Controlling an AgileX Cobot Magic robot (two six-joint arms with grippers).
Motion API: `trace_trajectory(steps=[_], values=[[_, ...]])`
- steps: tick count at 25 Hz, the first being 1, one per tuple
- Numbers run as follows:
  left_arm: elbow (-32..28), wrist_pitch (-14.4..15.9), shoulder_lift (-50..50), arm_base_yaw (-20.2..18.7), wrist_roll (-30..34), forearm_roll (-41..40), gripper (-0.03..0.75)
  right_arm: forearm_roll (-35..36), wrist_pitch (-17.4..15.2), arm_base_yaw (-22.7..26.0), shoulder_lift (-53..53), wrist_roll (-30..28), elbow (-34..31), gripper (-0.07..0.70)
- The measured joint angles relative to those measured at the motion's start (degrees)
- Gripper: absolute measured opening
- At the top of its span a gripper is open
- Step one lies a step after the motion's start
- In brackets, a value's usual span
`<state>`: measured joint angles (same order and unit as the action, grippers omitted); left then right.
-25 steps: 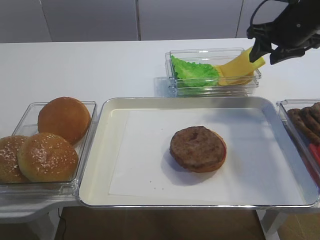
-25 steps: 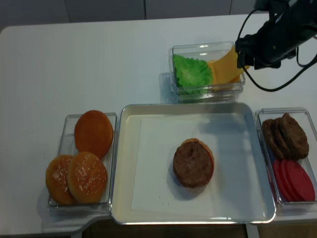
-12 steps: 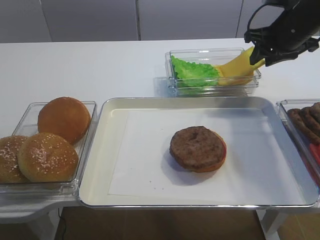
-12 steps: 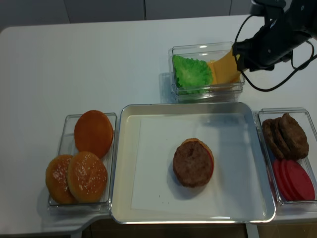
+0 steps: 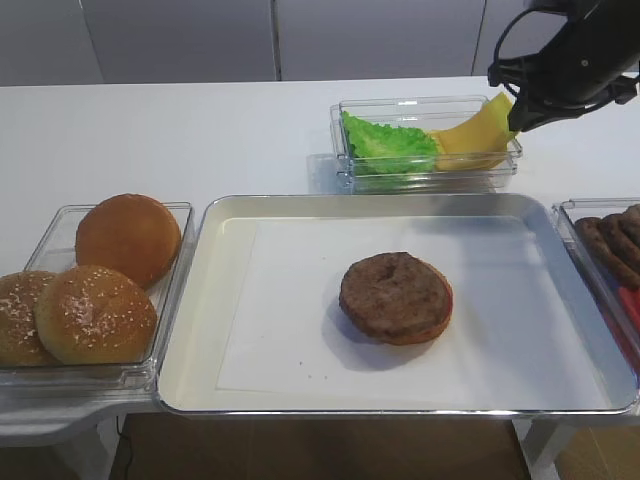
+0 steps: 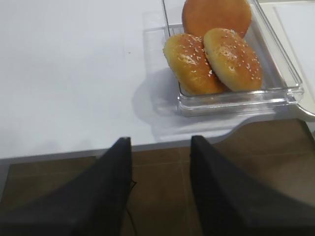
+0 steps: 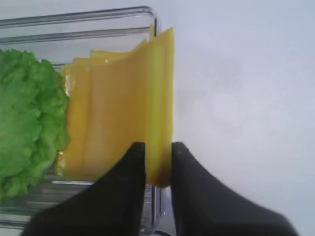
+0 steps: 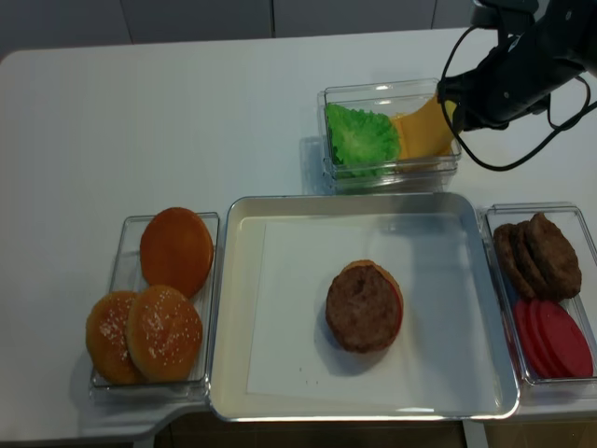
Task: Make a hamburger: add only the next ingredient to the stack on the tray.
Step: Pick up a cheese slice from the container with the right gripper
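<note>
Near the far right corner of the tabletop (image 5: 200, 130), the right hand (image 7: 157, 152) pinches the raised edge of the top cheese slice (image 7: 157, 98) at the right end of a clear bin (image 5: 430, 180), beside the lettuce (image 5: 385, 145). The patty stack (image 5: 396, 297) sits mid-tray (image 5: 190, 390). The left hand (image 6: 160, 147) hangs spread off the tabletop's near edge, by the buns (image 6: 211, 56).

bare liner (image 5: 290, 330) around stack (image 5: 396, 297)
</note>
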<state>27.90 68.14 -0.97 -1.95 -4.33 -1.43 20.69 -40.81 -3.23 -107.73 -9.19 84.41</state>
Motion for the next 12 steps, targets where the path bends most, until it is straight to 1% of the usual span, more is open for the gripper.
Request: trace_trajectory(steps=[4, 12], values=[[0.0, 0.0, 0.0, 0.0, 0.0, 0.0, 0.299, 0.14, 0.08, 0.0, 0.0, 0.0, 0.1, 0.018], [0.0, 0.0, 0.0, 0.0, 0.0, 0.0, 0.299, 0.14, 0.22, 0.0, 0.0, 0.0, 0.1, 0.013]])
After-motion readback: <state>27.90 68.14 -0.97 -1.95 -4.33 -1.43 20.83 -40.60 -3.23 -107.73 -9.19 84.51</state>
